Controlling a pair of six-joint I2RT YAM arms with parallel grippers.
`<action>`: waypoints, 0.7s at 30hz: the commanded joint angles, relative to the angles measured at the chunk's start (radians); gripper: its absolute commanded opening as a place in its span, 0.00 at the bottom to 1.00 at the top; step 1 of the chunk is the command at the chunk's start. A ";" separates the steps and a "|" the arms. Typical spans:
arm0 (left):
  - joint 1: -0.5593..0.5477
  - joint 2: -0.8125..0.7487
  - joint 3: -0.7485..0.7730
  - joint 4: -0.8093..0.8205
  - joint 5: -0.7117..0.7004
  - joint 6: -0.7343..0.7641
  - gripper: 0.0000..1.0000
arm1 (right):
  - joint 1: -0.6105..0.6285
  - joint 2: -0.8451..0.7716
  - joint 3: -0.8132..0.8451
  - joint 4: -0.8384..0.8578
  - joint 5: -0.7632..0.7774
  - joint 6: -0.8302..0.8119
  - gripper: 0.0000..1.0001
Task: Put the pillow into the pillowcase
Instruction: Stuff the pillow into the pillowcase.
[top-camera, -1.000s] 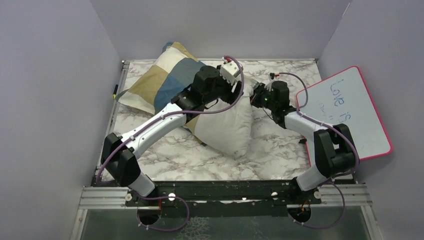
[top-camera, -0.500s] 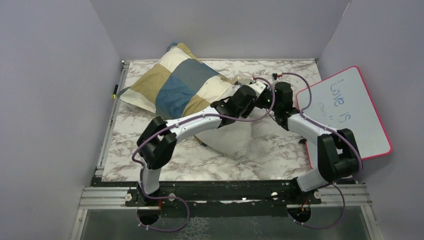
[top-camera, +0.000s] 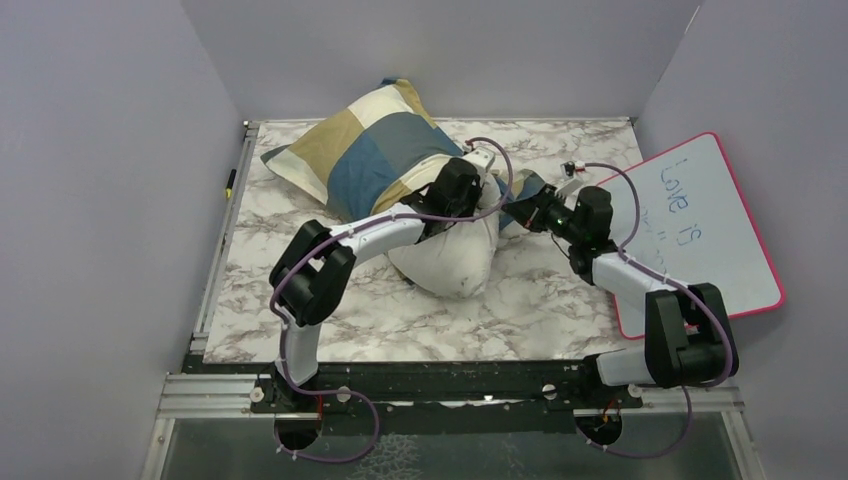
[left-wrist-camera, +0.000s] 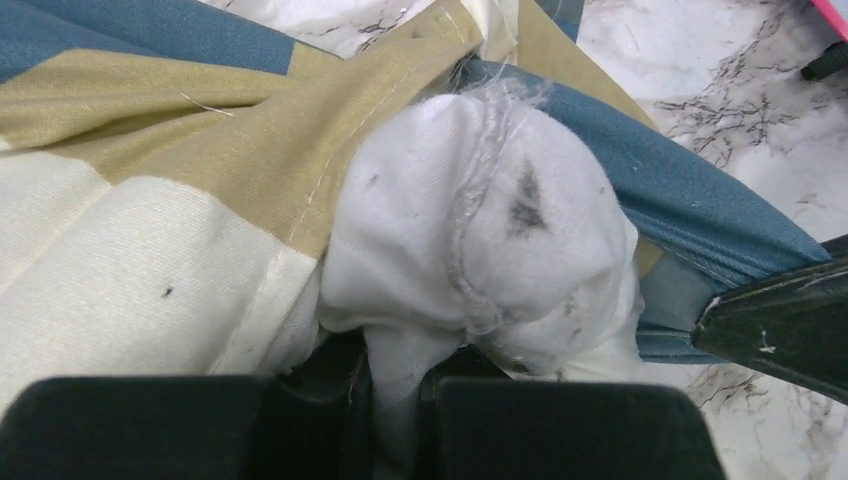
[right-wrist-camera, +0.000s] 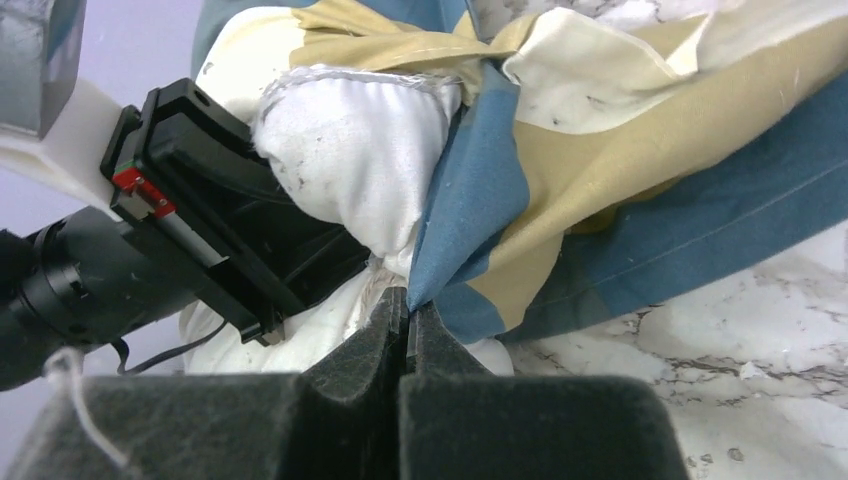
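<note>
Two soft items on the table (top-camera: 560, 310), from its middle toward its far edge.
Pillow (top-camera: 450, 265): plump, light, squashy. My left gripper (left-wrist-camera: 400, 405) clamps its bunched corner.
Pillowcase (top-camera: 375, 150): thin, limp, likely slippery, best taken at the hem, where my right gripper (right-wrist-camera: 408, 320) pinches it.

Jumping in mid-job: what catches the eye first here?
The plump white pillow at mid-table, partly inside the blue, tan and cream pillowcase that lies toward the far left. At its mouth the left tool pinches a pillow corner, and the right tool pinches the case's blue edge. A pink-rimmed whiteboard sits at the right edge.
</note>
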 joint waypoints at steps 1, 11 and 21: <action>0.136 0.186 -0.056 -0.217 -0.191 0.047 0.00 | -0.038 -0.147 0.096 0.243 -0.129 -0.030 0.00; 0.157 0.281 -0.052 -0.210 -0.127 0.010 0.00 | 0.141 -0.078 0.309 0.075 -0.171 -0.230 0.00; 0.162 -0.199 -0.073 -0.222 0.115 -0.102 0.62 | 0.161 0.064 0.181 0.084 -0.080 -0.186 0.00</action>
